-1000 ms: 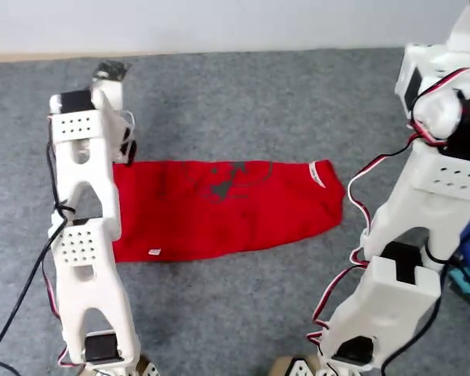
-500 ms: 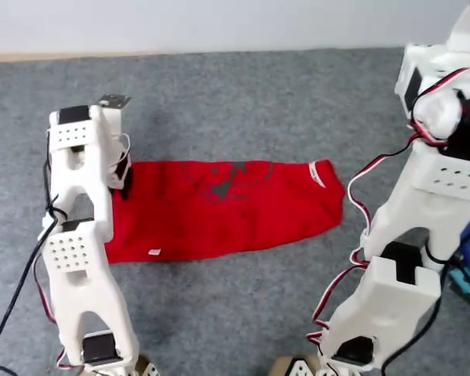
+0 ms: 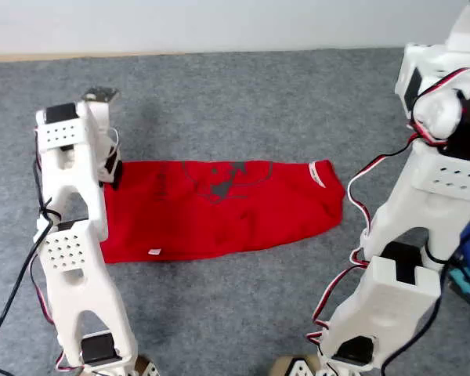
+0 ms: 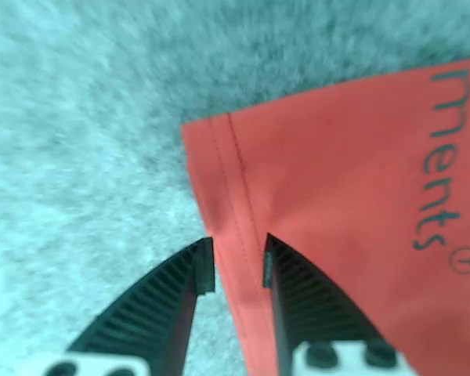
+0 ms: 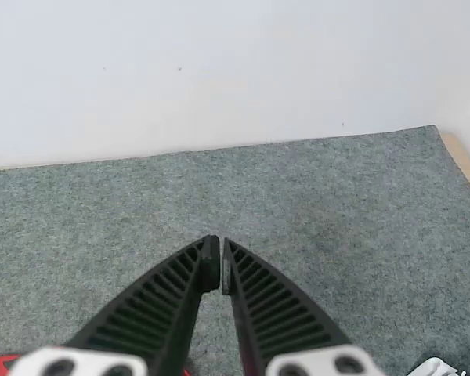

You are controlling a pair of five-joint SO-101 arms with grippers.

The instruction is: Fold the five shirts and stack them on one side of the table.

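Red shirt (image 3: 219,207) folded into long strip, flat on grey carpet (image 3: 258,102). Left gripper (image 4: 239,262) at shirt's hem end, fingers part open astride hem edge. Right gripper (image 5: 220,262) off shirt's opposite end, raised above carpet, fingers pressed together, holding nothing.

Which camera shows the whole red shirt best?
The high view: the red shirt lies full length on the grey table. The left wrist view shows one corner, its hem between the left gripper's open fingers. The right wrist view catches a small red sliver of it.
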